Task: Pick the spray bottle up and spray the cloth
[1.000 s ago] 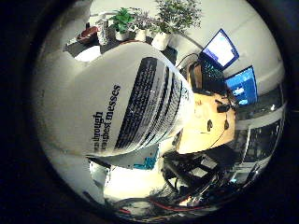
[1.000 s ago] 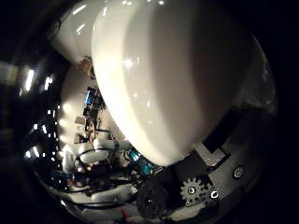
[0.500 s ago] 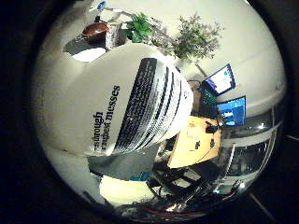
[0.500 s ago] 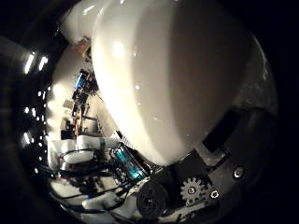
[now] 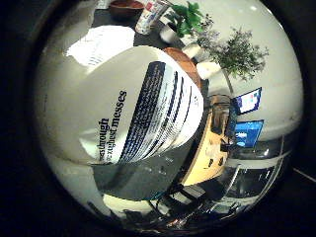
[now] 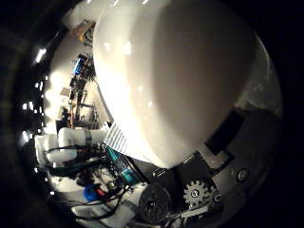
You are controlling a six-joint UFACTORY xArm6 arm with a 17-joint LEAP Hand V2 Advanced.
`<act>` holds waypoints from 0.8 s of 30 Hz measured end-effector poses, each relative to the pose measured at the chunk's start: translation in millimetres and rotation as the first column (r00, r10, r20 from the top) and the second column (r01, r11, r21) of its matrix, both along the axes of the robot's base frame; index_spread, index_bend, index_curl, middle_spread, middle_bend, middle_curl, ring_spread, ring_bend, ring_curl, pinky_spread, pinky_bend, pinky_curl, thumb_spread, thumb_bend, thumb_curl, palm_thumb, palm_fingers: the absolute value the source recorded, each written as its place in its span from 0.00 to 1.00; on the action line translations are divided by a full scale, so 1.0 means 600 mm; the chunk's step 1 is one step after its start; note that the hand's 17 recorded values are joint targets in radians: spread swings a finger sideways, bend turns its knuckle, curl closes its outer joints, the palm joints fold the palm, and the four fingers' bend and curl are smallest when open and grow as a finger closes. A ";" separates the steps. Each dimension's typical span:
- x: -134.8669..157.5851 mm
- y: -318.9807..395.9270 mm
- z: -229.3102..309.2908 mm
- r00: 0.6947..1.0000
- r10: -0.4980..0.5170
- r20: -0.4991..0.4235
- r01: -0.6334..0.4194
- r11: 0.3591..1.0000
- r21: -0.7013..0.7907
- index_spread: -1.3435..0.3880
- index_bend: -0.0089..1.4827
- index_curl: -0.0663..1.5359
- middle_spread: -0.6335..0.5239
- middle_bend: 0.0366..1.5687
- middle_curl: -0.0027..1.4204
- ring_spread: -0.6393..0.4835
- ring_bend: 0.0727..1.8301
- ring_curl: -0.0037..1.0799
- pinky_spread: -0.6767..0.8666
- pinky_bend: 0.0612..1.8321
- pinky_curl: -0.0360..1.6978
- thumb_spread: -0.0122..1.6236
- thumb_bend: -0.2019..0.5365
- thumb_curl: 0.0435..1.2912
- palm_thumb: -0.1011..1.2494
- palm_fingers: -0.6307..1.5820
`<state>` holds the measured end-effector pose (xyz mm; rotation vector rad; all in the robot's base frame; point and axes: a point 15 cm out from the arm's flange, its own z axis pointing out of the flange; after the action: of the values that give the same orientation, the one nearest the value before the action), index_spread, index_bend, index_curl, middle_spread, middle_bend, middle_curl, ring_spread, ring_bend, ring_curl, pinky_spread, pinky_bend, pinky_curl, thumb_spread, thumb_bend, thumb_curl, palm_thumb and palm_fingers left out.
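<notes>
Office-type room w/ pale walls behind: potted plants (image 5: pixel 237 52) in a row by the wall, two lit monitors (image 5: pixel 248 118) on a wooden desk (image 5: pixel 210 148) well beyond, dark floor and chair shapes lower down. Nearer, a dark table (image 5: pixel 111 17) carries a white cloth (image 5: pixel 101 44), a brown bowl (image 5: pixel 126 7) and a printed can (image 5: pixel 150 15) near its far edge; cloth lies apart from bowl and can, w/ bare dark top around it. The spray bottle (image 5: pixel 123 113), white w/ a dark blue label panel, fills much of the little-finger-side view, so it sits right against the palm, well off the table and tilted. Thumb-side view is about half bottle body, smooth white wall w/ glints, almost no gap btwn it and the camera. Along that view's edge: black and geared parts of the robot hand (image 6: pixel 199 190), pressed close under the bottle; can't tell how far the fingers are curled, since none show wrapping the bottle. Beyond the bottle's edge on that side, a white arm segment (image 6: pixel 71 142) and teal parts, then cluttered shelving in the distance. Open room shows broadly above and to the right of the bottle in the little-finger-side view.
</notes>
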<state>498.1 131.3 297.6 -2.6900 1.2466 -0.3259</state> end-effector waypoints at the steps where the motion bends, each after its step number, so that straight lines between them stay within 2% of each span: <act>1: 0.000 0.001 -0.002 1.000 -0.004 0.002 0.004 1.000 0.000 0.66 0.82 0.52 0.40 0.80 0.64 0.34 0.68 0.84 0.26 0.51 0.89 0.53 0.25 0.63 0.81 0.78; 7: 0.000 0.006 0.000 1.000 0.001 0.005 -0.001 1.000 -0.001 0.66 0.82 0.52 0.40 0.80 0.63 0.34 0.68 0.83 0.27 0.51 0.89 0.53 0.25 0.63 0.81 0.78; 14: 0.009 -0.006 0.042 0.999 -0.010 0.045 0.010 1.000 0.006 0.66 0.82 0.52 0.40 0.80 0.63 0.34 0.69 0.83 0.27 0.51 0.88 0.53 0.25 0.62 0.81 0.78; 24: 0.027 -0.029 0.156 0.993 -0.042 0.109 0.040 0.999 0.024 0.66 0.82 0.51 0.40 0.80 0.63 0.34 0.69 0.82 0.28 0.52 0.87 0.52 0.25 0.62 0.80 0.78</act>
<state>514.2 113.7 391.3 -2.5928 1.2678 -0.4565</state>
